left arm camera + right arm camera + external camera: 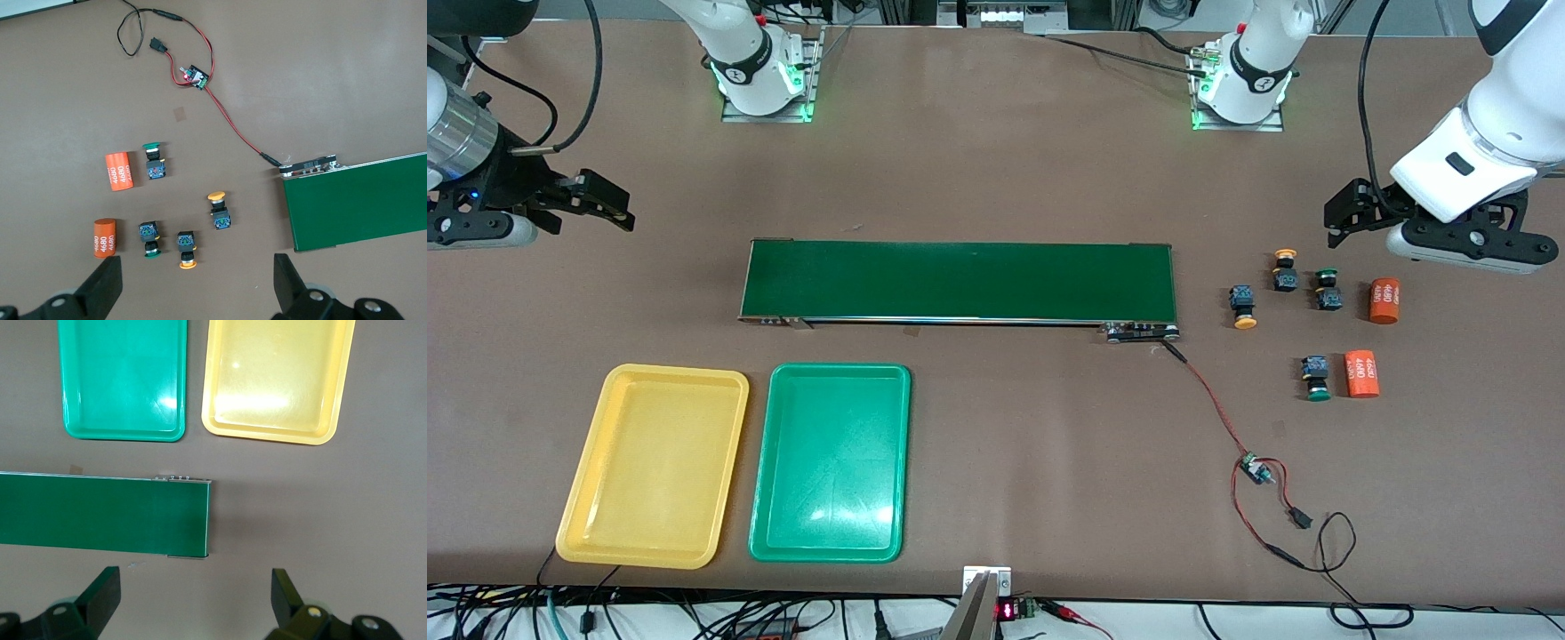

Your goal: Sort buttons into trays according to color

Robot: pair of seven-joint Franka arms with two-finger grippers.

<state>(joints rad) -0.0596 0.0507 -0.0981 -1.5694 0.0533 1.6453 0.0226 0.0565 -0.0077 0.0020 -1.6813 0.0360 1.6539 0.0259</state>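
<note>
Two pincers (609,200) (1347,213) open over brown table (996,498); trays (654,462) (831,462) beside belt (960,280)

Left gripper (193,283) hangs wide open over bare table just beside four buttons: two green (154,162) (148,237), two orange (219,210) (186,248). Two orange cylinders (121,172) (105,237) flank them, with the belt's end (353,203) and a red-wired board (195,77) nearby.

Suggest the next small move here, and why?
Probably lower the open left gripper onto the nearest yellow-capped button: all four buttons sit loose at its end of the table, both trays hold nothing, and the right gripper waits open.
</note>
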